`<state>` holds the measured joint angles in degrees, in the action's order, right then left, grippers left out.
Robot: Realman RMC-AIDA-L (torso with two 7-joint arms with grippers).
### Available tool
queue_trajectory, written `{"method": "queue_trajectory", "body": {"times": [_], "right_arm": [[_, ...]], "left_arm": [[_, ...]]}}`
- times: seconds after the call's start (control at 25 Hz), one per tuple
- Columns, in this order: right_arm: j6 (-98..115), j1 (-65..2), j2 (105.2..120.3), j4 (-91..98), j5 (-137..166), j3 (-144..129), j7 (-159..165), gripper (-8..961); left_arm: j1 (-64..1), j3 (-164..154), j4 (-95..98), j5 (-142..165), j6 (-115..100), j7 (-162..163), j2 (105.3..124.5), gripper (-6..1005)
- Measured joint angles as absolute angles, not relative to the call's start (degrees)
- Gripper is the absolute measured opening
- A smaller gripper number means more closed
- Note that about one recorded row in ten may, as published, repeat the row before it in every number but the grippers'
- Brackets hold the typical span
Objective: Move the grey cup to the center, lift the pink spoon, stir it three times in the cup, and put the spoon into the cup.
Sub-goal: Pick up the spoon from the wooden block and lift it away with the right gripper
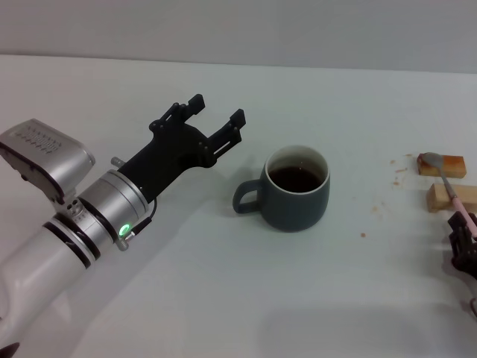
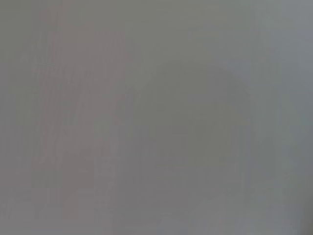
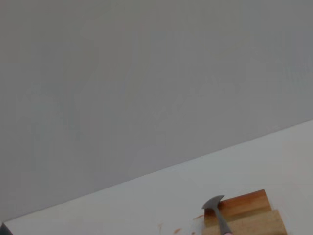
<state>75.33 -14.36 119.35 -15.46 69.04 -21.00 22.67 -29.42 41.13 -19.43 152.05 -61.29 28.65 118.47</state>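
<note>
The grey cup (image 1: 297,195) stands near the middle of the white table, with dark liquid inside and its handle (image 1: 244,198) towards my left gripper. My left gripper (image 1: 216,110) is open and empty, a little to the left of the cup and above the table. The pink spoon (image 1: 449,187) lies across two wooden blocks at the far right, its grey bowl on the far block. It also shows in the right wrist view (image 3: 218,211). My right gripper (image 1: 462,240) is at the right edge, at the spoon's handle end, mostly cut off. The left wrist view shows only blank grey.
Two small wooden blocks (image 1: 444,165) (image 1: 452,198) lie at the far right under the spoon, and show in the right wrist view (image 3: 247,204). Small brown crumbs (image 1: 397,173) are scattered on the table (image 1: 223,283) beside them.
</note>
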Motion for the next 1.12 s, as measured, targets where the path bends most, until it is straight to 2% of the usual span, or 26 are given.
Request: {"method": "queue_trajectory", "body": {"times": [0.8,1.12], "right_arm": [[75.3,-14.5,119.35,-15.5,69.1,-21.0,22.7,152],[75.3,-14.5,119.35,-15.6,69.2,-21.0,22.7,116]], "left_arm": [[-29.4,41.1,-19.3,152.1,-61.2,28.7,118.38,813],[-29.3,41.1,-19.3,152.1,-61.2,28.7,118.38,813]]}}
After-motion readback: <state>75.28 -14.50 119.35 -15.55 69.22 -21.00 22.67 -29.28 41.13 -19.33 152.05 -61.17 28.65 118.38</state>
